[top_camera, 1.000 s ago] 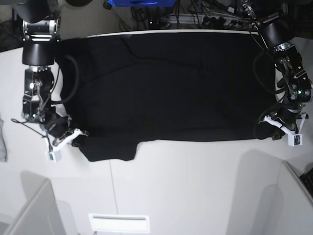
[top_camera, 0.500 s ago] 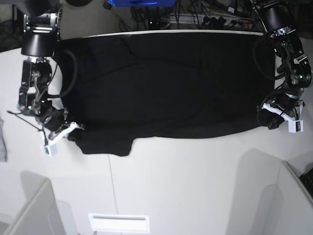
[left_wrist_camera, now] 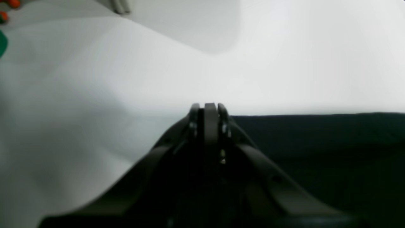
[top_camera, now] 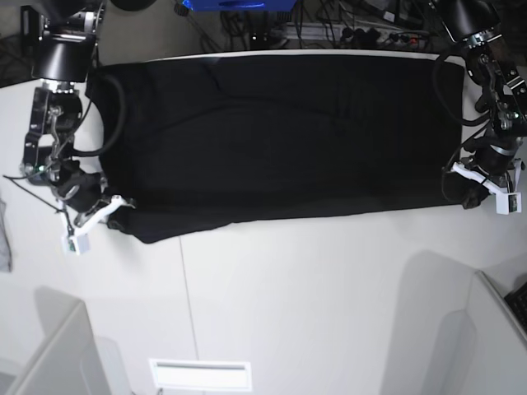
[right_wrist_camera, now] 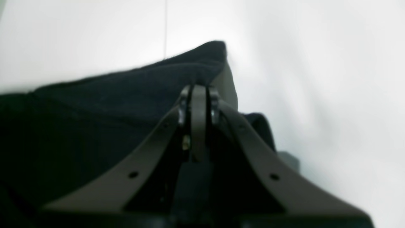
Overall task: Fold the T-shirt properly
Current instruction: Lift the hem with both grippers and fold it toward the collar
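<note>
Both wrist views are blurred, and I see the dark claw tips against the black cloth and the white tabletop: my left claw, at the right edge of the base view, and my right claw, at the left edge, are each clenched on the near hem of the T-shirt. The T-shirt is a plain, matte black sheet spread wide across the upper half of the white tabletop, softly creased. A grey cloth scrap is cut off at the left border.
</note>
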Controlling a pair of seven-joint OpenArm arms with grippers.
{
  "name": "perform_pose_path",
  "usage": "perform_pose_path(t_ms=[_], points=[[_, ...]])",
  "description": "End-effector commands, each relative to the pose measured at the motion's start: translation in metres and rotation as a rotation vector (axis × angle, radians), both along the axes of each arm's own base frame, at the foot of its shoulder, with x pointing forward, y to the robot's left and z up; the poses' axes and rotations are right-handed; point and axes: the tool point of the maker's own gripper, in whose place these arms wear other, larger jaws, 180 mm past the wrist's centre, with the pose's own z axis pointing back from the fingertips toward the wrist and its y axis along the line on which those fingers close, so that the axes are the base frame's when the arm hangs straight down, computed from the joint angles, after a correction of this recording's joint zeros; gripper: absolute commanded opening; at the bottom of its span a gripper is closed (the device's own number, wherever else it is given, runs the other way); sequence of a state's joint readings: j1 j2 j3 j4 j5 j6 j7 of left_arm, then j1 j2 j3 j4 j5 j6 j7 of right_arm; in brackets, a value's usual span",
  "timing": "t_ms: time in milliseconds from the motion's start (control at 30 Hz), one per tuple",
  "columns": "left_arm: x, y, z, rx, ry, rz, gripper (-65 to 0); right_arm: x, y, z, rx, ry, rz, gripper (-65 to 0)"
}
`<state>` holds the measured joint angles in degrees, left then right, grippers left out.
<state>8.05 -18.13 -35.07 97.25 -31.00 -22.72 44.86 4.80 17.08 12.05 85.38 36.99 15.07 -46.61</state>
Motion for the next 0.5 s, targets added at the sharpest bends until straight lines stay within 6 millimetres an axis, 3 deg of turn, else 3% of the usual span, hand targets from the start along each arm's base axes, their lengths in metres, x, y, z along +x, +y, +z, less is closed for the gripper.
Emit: perform_pose_path(t_ms=[0, 233, 467], points=[[0.008, 0.001, 0.022, 0.027, -0.065, -0.015, -65.0, 0.01, -0.006, 0.02, -0.014, -0.069, -0.001, -65.0], [-0.002, -0.002, 0.018, 0.041, -0.045, -0.026, -65.0, -0.005, -0.001, 0.019, -0.025, -0.069, 0.016, -65.0], [-0.009, -0.004, 0.016, 0.048, -0.03, -0.034, -65.0, -0.018, -0.027, 0.029, -0.041, -0.042, -0.042, -65.0]])
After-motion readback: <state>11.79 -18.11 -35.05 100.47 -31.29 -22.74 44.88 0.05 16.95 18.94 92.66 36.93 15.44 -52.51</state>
